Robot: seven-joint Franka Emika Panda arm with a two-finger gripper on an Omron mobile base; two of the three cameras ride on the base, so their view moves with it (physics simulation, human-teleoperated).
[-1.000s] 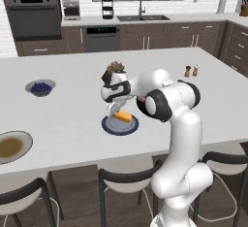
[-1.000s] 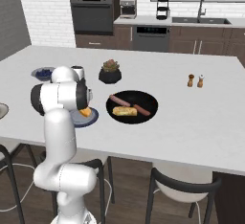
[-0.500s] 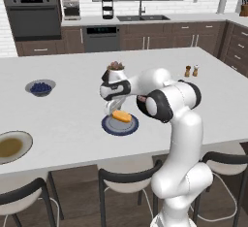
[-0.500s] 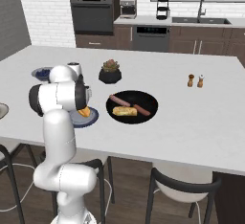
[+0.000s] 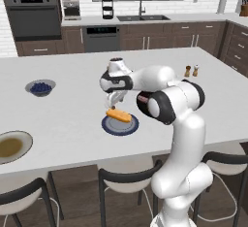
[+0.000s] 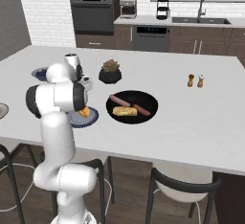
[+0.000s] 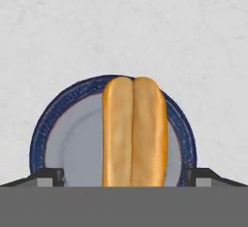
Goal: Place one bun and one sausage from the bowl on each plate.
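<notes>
The white arm's pincer [image 5: 115,103] hangs just above a bun [image 5: 119,115] that lies on a blue-rimmed plate [image 5: 109,124] near the front edge of the white kitchen surface [image 5: 63,119]. In the hand view the two dark fingertips [image 7: 48,176] stand wide apart at either side of the plate [image 7: 72,138], clear of the bun [image 7: 134,131], which lies lengthwise across the plate's middle with its split top showing. From the right base view, the bun [image 6: 84,112] peeks out from behind the arm on the plate [image 6: 87,119], and the wide black bowl [image 6: 148,101] sits just beside that plate, farther along the surface [image 6: 191,117]. In the bowl lie a second bun [image 6: 124,111] and two sausages [image 6: 116,100], one toward the rear and the other [image 6: 141,109] beside the bun. A small black plant pot [image 6: 110,73] stands behind the bowl, and a pair of salt and pepper shakers [image 6: 195,80] stands well apart to the right. In the left base view, a small bowl of dark blue berries [image 5: 40,87] rests far to the left, and a second plate [image 5: 11,146] sits near the front left corner.
</notes>
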